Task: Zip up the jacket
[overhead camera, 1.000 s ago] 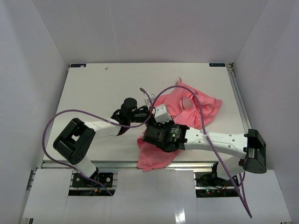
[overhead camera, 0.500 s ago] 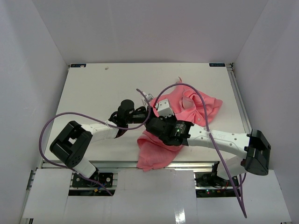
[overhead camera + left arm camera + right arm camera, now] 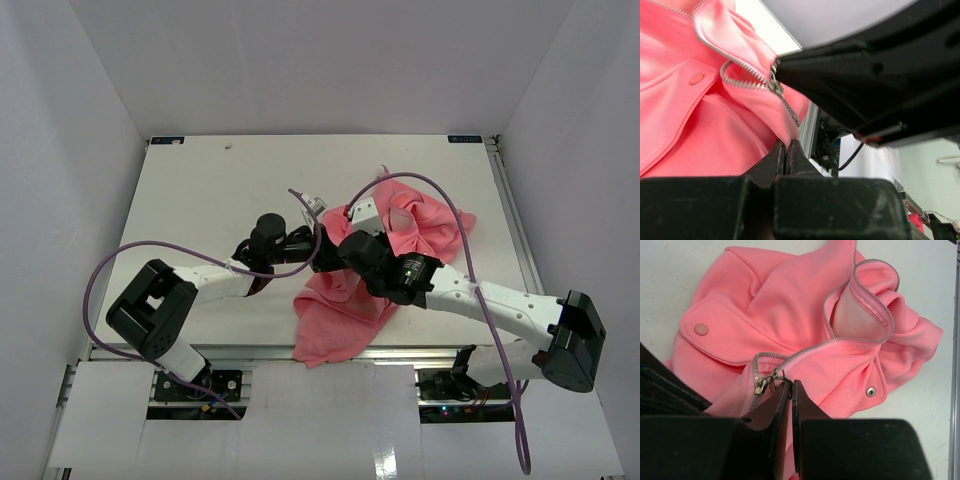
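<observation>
The salmon-pink jacket (image 3: 425, 225) lies crumpled at the table's centre-right, and its lower part (image 3: 335, 320) reaches the near edge. In the right wrist view the jacket (image 3: 790, 300) shows an open silver zipper with the slider (image 3: 761, 384) near the bottom. My right gripper (image 3: 791, 384) is shut on the slider's pull ring. My left gripper (image 3: 788, 145) is shut on the jacket's edge (image 3: 715, 125) just below the zipper's end, with the slider (image 3: 774, 86) above it. In the top view both grippers meet at the jacket's left side, the left gripper (image 3: 312, 243) (image 3: 330, 252) beside the right gripper.
The right arm's black wrist (image 3: 880, 75) fills the upper right of the left wrist view. Purple cables (image 3: 440, 200) loop over the jacket and the left arm. The table's near metal rail (image 3: 250, 352) lies just below the jacket's hem. White walls stand around the table.
The right arm has swung back and to the right, with its wrist now further over the jacket and the zipper pull in its jaws. The left arm has barely moved.
</observation>
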`<action>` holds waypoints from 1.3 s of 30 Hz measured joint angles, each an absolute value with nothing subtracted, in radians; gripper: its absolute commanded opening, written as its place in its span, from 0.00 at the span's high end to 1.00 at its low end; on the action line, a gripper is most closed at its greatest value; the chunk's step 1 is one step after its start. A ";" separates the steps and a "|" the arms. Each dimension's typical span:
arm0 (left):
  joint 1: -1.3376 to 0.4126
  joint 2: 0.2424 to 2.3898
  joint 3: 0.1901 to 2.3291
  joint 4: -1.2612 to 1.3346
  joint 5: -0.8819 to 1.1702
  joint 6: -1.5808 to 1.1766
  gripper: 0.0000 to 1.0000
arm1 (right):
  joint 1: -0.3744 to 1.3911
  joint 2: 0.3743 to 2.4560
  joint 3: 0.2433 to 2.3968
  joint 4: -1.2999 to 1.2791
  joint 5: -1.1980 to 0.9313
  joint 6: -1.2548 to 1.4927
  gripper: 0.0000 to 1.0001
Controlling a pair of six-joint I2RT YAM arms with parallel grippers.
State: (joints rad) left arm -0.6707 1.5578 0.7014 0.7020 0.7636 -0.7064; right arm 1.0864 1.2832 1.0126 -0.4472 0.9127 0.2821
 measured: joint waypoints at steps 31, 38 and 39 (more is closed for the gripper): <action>-0.735 1.160 0.511 0.365 0.440 -0.637 1.00 | 0.579 1.270 0.981 -0.170 0.539 0.125 0.92; -0.736 1.073 0.472 0.275 0.335 -0.625 1.00 | 0.408 1.334 1.007 -0.131 0.431 0.123 0.92; -0.736 1.042 0.470 0.263 0.310 -0.625 1.00 | 0.386 1.343 1.009 -0.128 0.399 0.126 0.92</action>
State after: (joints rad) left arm -0.7364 1.0416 0.4701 0.2628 0.3095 -0.6253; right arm 0.3857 1.3428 1.0091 -0.1281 0.3994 0.1260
